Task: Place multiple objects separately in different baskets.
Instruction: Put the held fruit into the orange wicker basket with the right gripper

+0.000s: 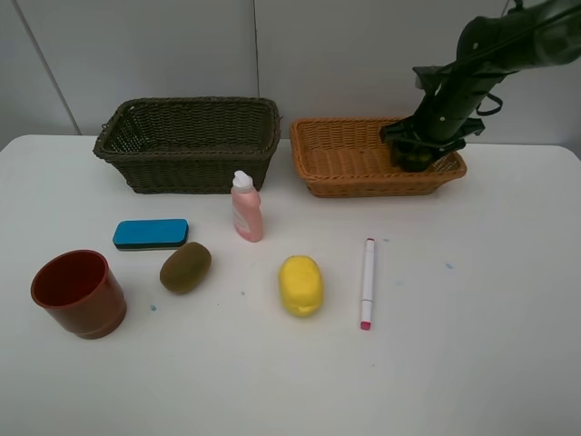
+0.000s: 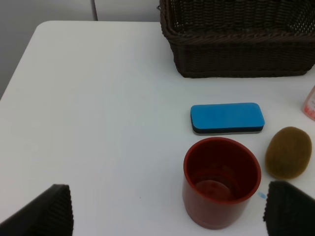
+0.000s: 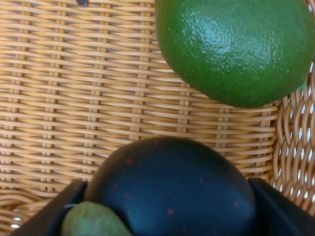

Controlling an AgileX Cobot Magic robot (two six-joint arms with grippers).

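Seen from a high camera, a white desk carries two wicker baskets along its far edge: a deep dark olive-green basket on the left and a shallower orange-tan basket on the right. The right arm reaches down into the far right end of the orange-tan basket. Its wrist camera shows the right jaws grasping the dark mangosteen, one pad on each side, low over the woven floor; whether the fruit rests on that floor cannot be told. The green lime lies in the same basket, just beside it. The step in hand appears to be setting the mangosteen down, so the next move likely calls for releasing the jaws and lifting straight up without nudging the lime. The left jaws are released and spread wide, pointing toward the red-brown plastic cup from off to the left and holding nothing. On the desk in front of the baskets are the blue eraser block, brown kiwi, pink bottle standing upright, yellow lemon and white pen, none yet in a basket.
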